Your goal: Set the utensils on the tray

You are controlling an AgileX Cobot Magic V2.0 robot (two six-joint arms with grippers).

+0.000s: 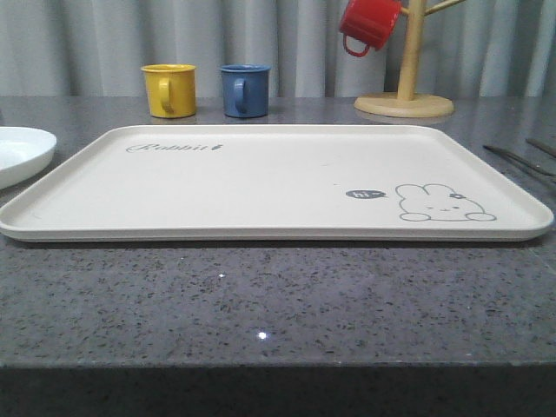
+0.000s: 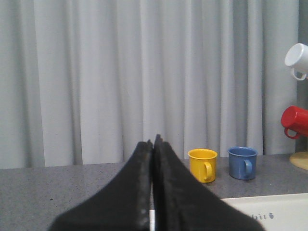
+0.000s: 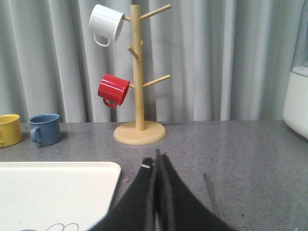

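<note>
Grey speckled counter [image 1: 261, 295]: stone-look top, bare along the near edge, runs all the way back to the curtain.
Tray [image 1: 261, 187]: cream, low rim, lying flat on the counter just behind that bare strip. Grey rabbit with a little "hi" bubble at its right end, cursive script at the far left. Nothing lying on it.
Utensils [image 1: 519, 160]: thin silver bits on the counter just off the tray's right end, not touching it. Can't tell fork from chopsticks here. In the right wrist view one slim metal piece [image 3: 210, 191] lies on the counter just beside the black fingers, on the side away from the tray corner.
Right gripper [image 3: 156, 166]: jaws pressed together, nothing between them, up above the counter between tray corner and that utensil.
Left gripper [image 2: 153, 144]: also closed tight, holding nothing, with the tray's script end showing below and beside it.
White plate [image 1: 22, 152]: on the counter off the tray's left end.
Yellow mug [image 1: 168, 89] and blue mug [image 1: 244, 89]: side by side behind the tray.
Wooden mug tree [image 3: 138, 96]: far right, red mug [image 3: 113, 90] and white mug [image 3: 108, 23] hung on its pegs.
Curtain [image 2: 120, 72]: pale grey folds at the very back.
</note>
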